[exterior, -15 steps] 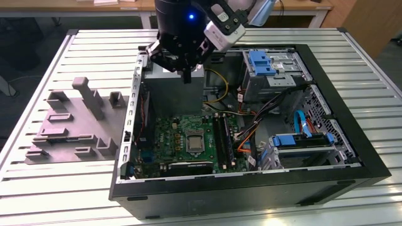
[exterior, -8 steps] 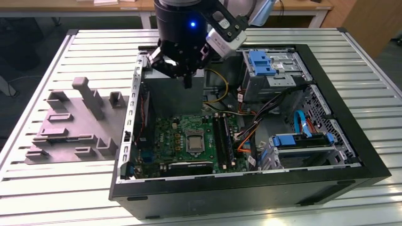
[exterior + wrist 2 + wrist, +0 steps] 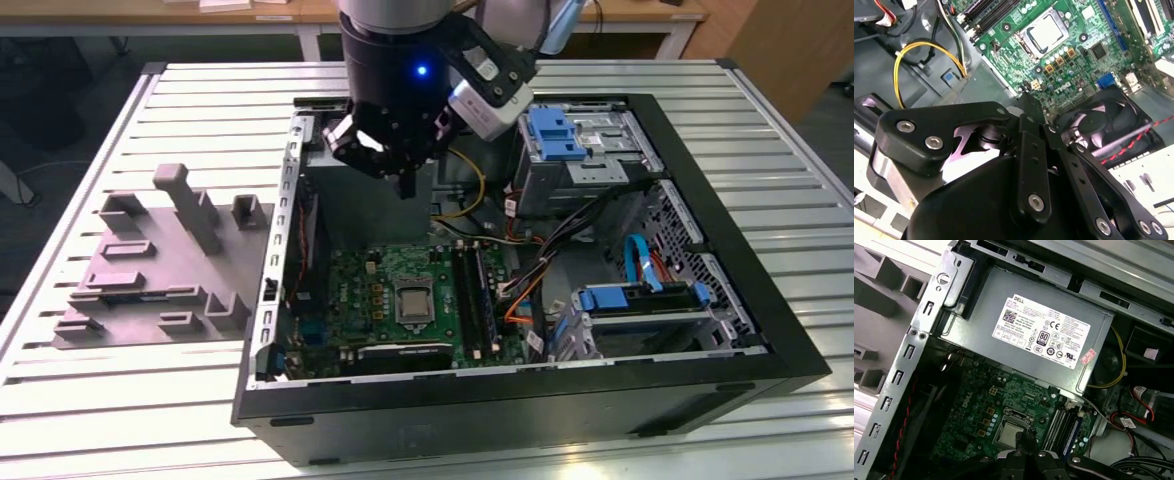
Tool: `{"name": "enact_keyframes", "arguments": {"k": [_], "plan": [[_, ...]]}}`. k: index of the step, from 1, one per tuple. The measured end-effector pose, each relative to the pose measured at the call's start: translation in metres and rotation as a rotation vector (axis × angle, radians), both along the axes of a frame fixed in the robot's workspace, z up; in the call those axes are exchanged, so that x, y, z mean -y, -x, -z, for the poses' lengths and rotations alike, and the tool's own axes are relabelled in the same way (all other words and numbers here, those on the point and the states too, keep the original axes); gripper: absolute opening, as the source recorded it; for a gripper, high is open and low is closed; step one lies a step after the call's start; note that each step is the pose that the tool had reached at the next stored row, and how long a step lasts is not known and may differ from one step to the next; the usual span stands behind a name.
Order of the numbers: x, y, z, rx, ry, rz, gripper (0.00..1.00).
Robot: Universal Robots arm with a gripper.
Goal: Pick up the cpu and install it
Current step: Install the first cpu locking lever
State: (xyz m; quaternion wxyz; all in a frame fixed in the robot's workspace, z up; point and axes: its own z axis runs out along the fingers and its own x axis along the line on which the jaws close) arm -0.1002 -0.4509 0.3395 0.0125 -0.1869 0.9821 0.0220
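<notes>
Above the open black computer case (image 3: 747, 330), the black gripper (image 3: 407, 185) hangs with fingers closed together, empty. In the case, the green motherboard (image 3: 400, 300) carries the pale silver-grey square cpu (image 3: 1045, 31) seated in its metal-framed socket; in the exterior view that socket lies at six o'clock from the gripper. The grey power-supply box (image 3: 1039, 345) lies partly hidden behind the arm.

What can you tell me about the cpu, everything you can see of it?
The cpu is a small flat square chip with a pale silver-grey metal top. It lies level inside the metal-framed socket of the green motherboard, within the open computer case. Nothing grips it; the gripper hangs above the board, apart from it. Both wrist views show it seated.
</notes>
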Motion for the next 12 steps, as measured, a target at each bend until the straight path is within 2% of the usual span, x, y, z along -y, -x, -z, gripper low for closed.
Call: {"name": "enact_keyframes", "arguments": {"k": [5,12], "plan": [[0.0000,-0.0051,0.0052,0.0001,-0.0001,-0.002,0.11],[0.0000,-0.0052,0.0057,0.0000,0.0000,-0.002,0.11]]}}
